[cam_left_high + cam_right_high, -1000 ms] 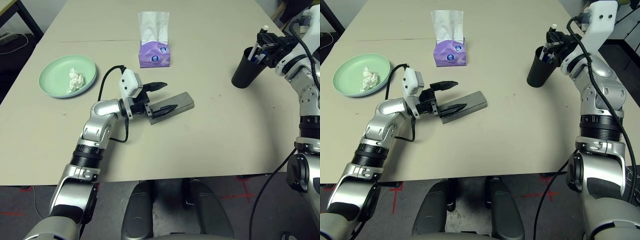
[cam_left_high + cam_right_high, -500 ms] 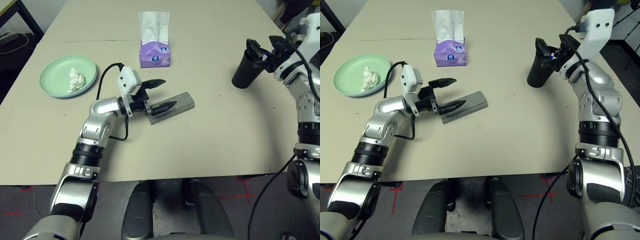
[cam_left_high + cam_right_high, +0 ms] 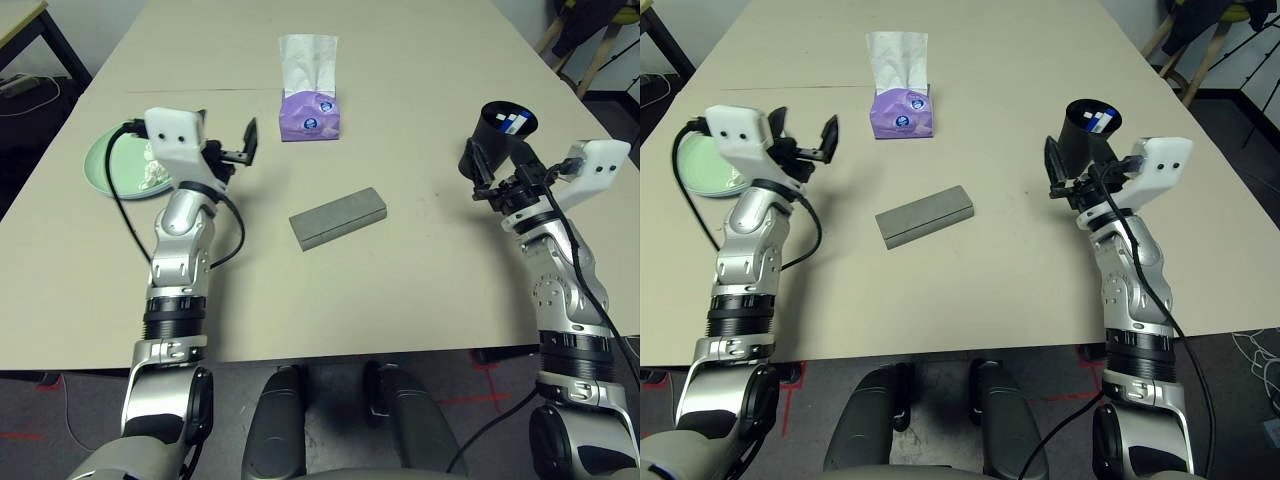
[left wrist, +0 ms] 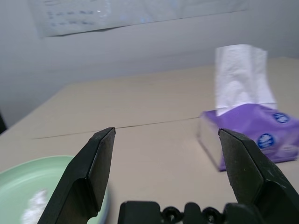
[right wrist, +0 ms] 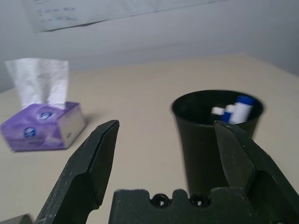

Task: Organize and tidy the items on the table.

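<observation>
Your right gripper (image 5: 163, 154) spread wide, empty, its wrist view showing the pen (image 5: 238, 108) inside the black cup (image 5: 216, 135), left gripper (image 4: 161, 168) likewise agape, empty.

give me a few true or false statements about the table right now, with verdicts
1. The pen stands inside the black cup. True.
2. The grey glasses case lies open. False: it lies closed on the table.
3. The left gripper holds the case. False: it is open and empty, up near the green plate.
4. The right gripper is open, just short of the cup. True.
5. The tissue wad sits beside the purple tissue pack. False: it lies on the green plate.
</observation>
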{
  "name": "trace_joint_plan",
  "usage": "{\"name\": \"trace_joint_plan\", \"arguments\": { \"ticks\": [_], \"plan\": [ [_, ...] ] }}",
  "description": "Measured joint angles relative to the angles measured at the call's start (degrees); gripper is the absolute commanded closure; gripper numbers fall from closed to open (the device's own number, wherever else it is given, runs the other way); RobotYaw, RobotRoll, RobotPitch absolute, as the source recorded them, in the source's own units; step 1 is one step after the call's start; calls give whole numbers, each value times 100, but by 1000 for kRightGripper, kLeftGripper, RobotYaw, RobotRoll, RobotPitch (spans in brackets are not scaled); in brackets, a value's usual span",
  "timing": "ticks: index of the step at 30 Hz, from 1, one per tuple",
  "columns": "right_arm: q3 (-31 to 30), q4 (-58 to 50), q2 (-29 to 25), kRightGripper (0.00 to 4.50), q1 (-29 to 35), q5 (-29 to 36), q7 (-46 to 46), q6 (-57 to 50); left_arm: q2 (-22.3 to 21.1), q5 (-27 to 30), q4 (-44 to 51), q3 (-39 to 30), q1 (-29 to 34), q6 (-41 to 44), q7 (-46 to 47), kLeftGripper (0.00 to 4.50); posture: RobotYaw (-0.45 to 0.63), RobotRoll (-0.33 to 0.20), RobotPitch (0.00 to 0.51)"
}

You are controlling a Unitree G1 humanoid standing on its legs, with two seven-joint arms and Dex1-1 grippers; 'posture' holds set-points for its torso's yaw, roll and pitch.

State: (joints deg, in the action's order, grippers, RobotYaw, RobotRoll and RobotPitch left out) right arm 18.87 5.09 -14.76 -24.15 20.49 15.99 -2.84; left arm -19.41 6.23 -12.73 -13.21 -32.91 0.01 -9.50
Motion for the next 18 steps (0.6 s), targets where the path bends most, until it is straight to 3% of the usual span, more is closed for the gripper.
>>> {"name": "trace_joint_plan", "arguments": {
  "ticks": [5,9,18],
  "plan": [
    [149,849,-551,62,-166,-389,-390,227,-202,106,-361,-412,118,-86,162,0,33,0,144],
    [252,1204,-656,62,-203,-486,-561,348,-202,281,-439,-634,430,-67,198,0,37,0,129],
    [191,1802,-766,62,-415,-149,541,491,-499,709,-494,-933,822,-128,-250,0,57,0,122]
  ]
}}
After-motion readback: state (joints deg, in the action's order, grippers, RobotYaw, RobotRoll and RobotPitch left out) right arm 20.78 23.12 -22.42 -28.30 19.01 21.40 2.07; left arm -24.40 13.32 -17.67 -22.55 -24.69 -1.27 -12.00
